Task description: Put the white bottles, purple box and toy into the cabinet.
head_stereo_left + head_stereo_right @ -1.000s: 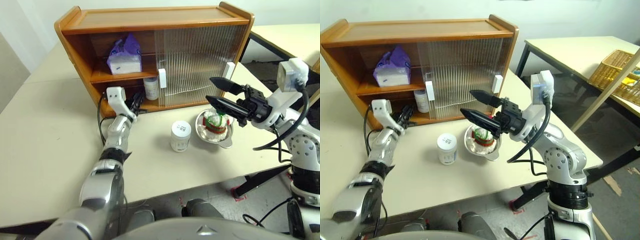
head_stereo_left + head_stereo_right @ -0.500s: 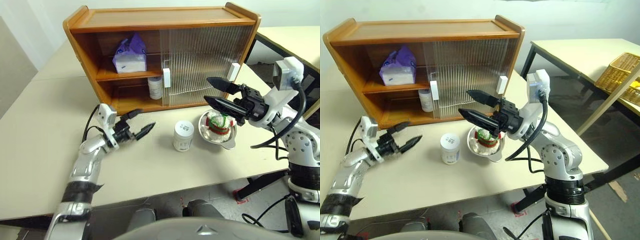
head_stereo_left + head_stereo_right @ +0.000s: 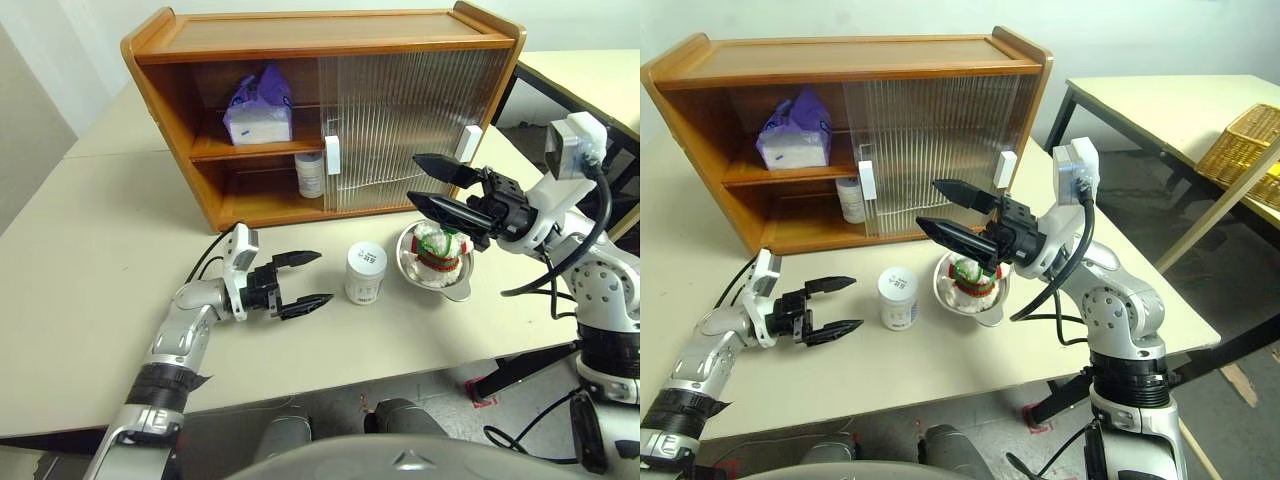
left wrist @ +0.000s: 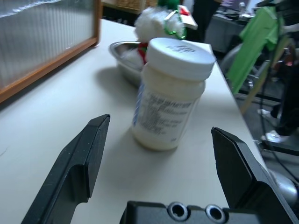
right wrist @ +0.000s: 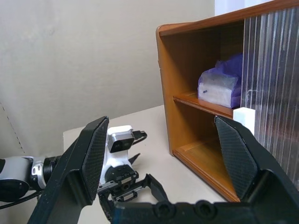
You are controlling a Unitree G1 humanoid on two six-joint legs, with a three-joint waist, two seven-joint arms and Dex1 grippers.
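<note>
Bottles first: one white bottle stands upright on the table, out in front of the cabinet, just beside the metal bowl that holds the toy. The other white bottle is on the cabinet's lower shelf by the door handle, and the purple box sits on the upper shelf.

The risk, as I judge it, lies with the bottle on the table. It is squat but light-looking, and a finger arriving off-centre could tip it or shove it against the bowl, which might then slide and spill the toy. A grip taken on the cap rather than the body could also slip on the way into the shelf.

The left gripper lies low over the table, pointing at that bottle, its jaws spread wide and empty, near it but not touching. The right gripper hangs above the bowl, jaws likewise wide apart, holding nothing.
</note>
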